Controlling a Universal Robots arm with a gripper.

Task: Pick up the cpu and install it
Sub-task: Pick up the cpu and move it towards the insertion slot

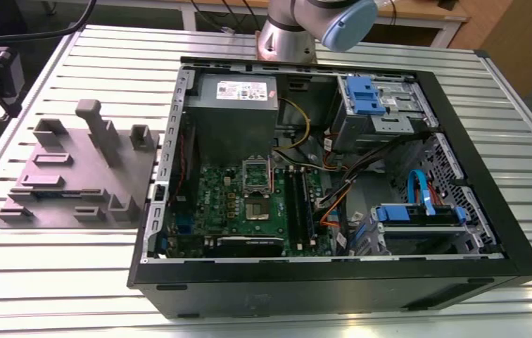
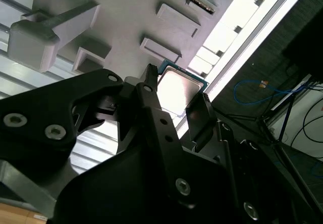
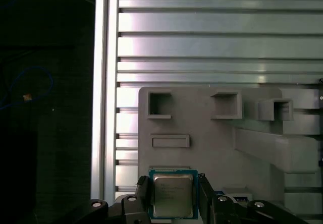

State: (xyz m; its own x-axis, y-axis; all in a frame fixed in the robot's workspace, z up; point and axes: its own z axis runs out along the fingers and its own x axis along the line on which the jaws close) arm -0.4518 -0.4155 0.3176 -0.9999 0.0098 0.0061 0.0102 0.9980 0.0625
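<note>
The cpu (image 3: 173, 196) is a small square chip with a shiny silver top and a green rim. It lies flat between my two black fingers over the grey holder block (image 3: 212, 143). In the first wrist view my gripper (image 3: 173, 186) stands with one finger (image 3: 143, 192) against each side edge of the chip. The second wrist view shows the cpu (image 2: 180, 89) from below, bright between the same fingers of the gripper (image 2: 176, 88). In the exterior view the green motherboard (image 1: 219, 204) lies inside the open computer case, with its bare socket (image 1: 255, 208) near the middle.
The holder block (image 1: 69, 176) with raised posts and pockets sits on the slatted metal table (image 1: 50, 267), at the exterior view's left of the black case (image 1: 341, 282). Cables, blue drive brackets and a grey power supply (image 1: 233, 98) crowd the case. The arm's base (image 1: 290, 32) stands behind it.
</note>
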